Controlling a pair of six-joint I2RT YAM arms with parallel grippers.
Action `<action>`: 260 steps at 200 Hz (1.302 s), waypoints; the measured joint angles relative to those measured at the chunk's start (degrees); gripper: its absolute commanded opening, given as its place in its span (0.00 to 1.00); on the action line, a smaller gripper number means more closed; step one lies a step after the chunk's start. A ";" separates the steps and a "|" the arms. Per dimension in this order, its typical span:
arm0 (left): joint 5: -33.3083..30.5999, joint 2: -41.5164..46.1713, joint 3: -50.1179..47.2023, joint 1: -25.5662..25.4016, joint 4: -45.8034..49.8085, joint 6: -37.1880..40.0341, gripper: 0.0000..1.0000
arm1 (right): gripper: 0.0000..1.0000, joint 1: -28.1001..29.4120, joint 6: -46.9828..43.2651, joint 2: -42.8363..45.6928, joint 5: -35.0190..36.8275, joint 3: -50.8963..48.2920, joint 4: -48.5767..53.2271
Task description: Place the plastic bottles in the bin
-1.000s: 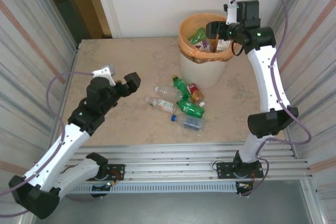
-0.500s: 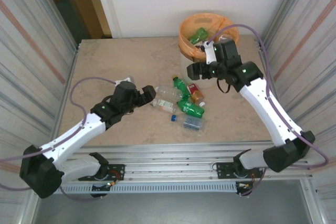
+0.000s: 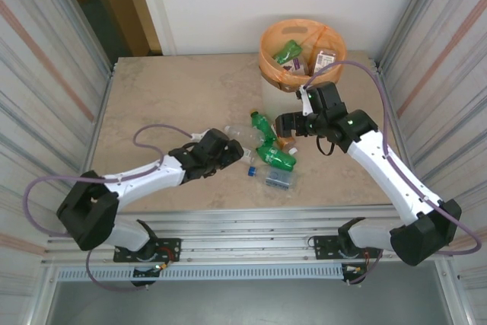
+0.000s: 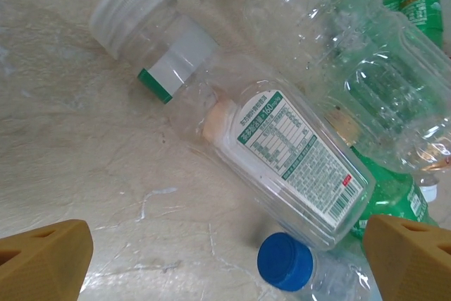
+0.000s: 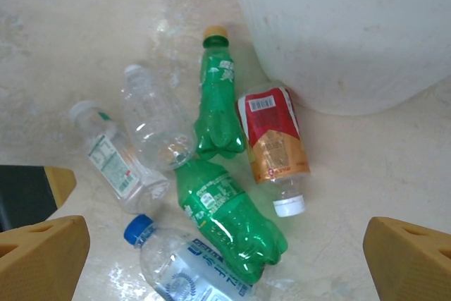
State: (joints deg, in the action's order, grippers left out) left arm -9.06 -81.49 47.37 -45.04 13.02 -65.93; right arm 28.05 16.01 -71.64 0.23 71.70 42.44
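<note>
Bin (image 5: pixel 352 26) just beyond the right gripper (image 5: pixel 225 259), arm bent, fingers spread wide and empty above the plastic bottles (image 5: pixel 229 216). Stretched low toward the same pile, left gripper (image 4: pixel 225 252) wide open, gripping nothing, a clear white-capped bottle (image 4: pixel 282 153) just ahead between its fingertips.

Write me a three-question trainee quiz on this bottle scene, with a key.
1. True or false: the left gripper is shut.
2. Which colour is the cap of the red-labelled bottle lying near the bin? A blue, B white, C yellow.
3. Fill in: in the right wrist view, ___ bottles lie on the table.

Key: 1 false, its jaws stand wide apart; 2 B; 3 six.
</note>
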 measured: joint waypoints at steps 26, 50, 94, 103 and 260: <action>-0.02 -2.75 1.60 0.02 -0.98 -0.79 0.99 | 0.98 -0.04 0.35 0.00 0.24 -0.61 -0.20; 0.00 -5.01 4.00 0.02 -1.44 -0.81 0.99 | 0.98 -0.48 0.55 0.00 0.24 -0.76 -0.61; 0.31 -8.35 6.38 0.42 -2.60 -0.81 0.99 | 0.98 -2.10 1.60 0.00 0.39 -1.73 -1.46; 0.48 -9.16 6.78 0.68 -2.60 -0.81 0.99 | 0.98 -2.56 1.62 0.00 0.35 -2.14 -1.57; 5.03 -16.68 10.91 1.86 0.63 -1.42 0.87 | 0.98 -5.31 2.03 0.00 -0.31 -2.71 -2.16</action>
State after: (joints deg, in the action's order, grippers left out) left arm -4.03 -98.17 58.28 -43.18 13.65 -67.35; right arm 22.74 18.04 -71.64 -0.08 68.99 40.27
